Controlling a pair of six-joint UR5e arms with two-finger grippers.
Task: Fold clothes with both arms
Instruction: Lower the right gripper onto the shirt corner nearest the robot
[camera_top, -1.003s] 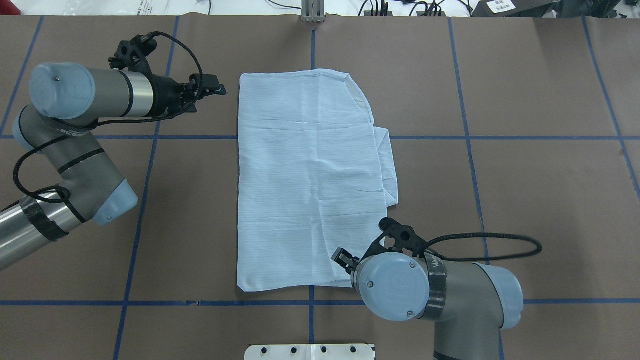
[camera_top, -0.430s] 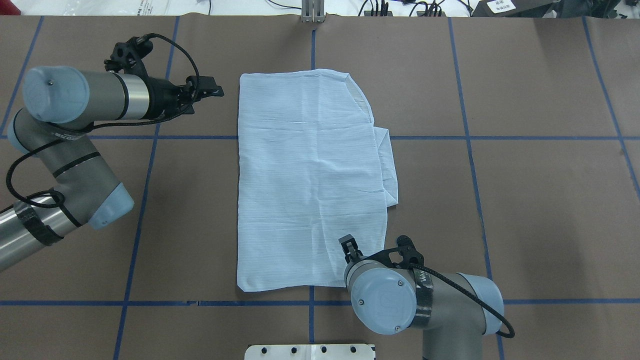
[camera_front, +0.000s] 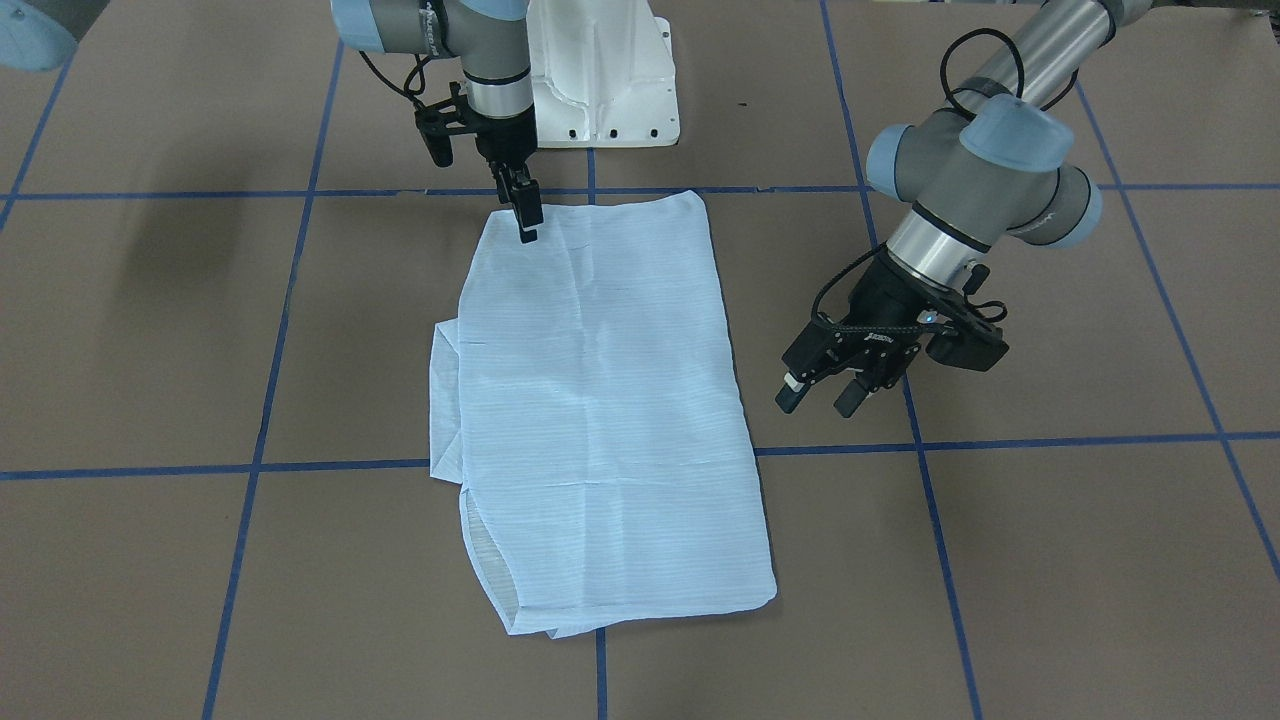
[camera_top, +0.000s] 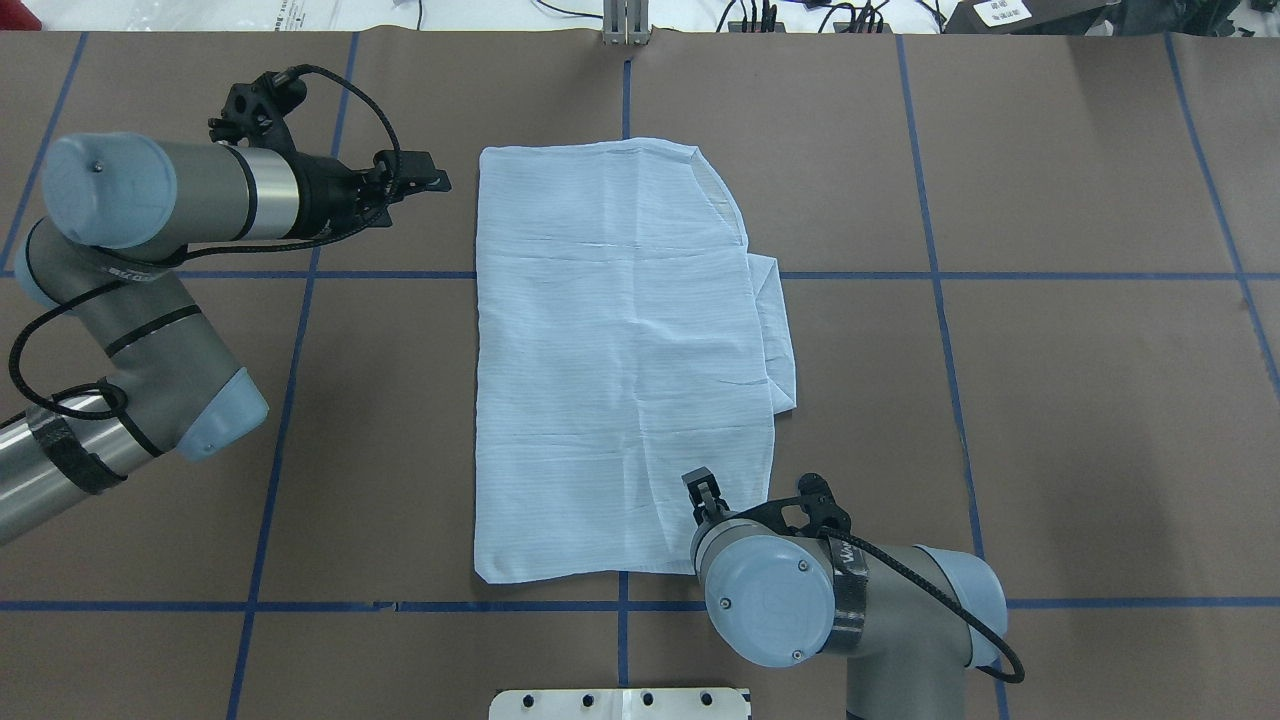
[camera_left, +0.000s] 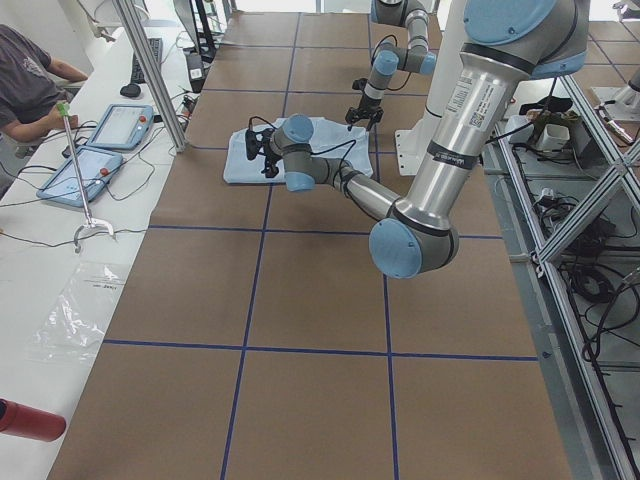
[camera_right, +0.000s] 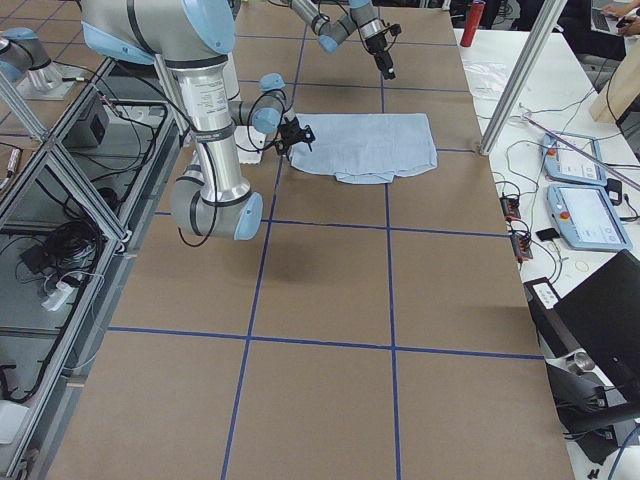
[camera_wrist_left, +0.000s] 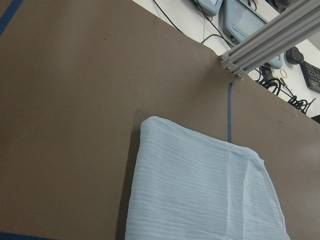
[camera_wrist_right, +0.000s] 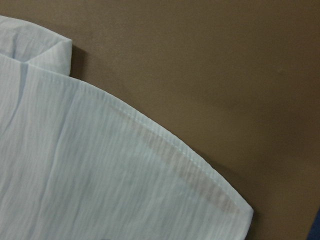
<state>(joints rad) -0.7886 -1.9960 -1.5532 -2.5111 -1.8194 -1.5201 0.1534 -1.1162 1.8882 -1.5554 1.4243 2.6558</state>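
Lengthwise fold done, cross fold pending: the shirt (camera_top: 620, 350) lies flat as a long panel in the middle of the table (camera_top: 1050, 400). Its curved hem sits at the far end, and a tucked piece of cloth pokes out along the robot's right edge.

You appear to be between grasps, lining both arms up for the next fold. That move likely calls for a pinch on two corners of one end, both layers caught, then a lift and carry over the panel without dragging it.

The right gripper (camera_front: 527, 215) points straight down from a vertical wrist onto the near end, close to the right corner. From the front its fingers read as one thin bar, and you cannot tell whether they are parted or whether they touch the cloth.

The left gripper (camera_front: 817, 405) hangs just beside the far left corner, off the fabric. Its forearm is nearly level, and its fingers are spread with nothing between them.
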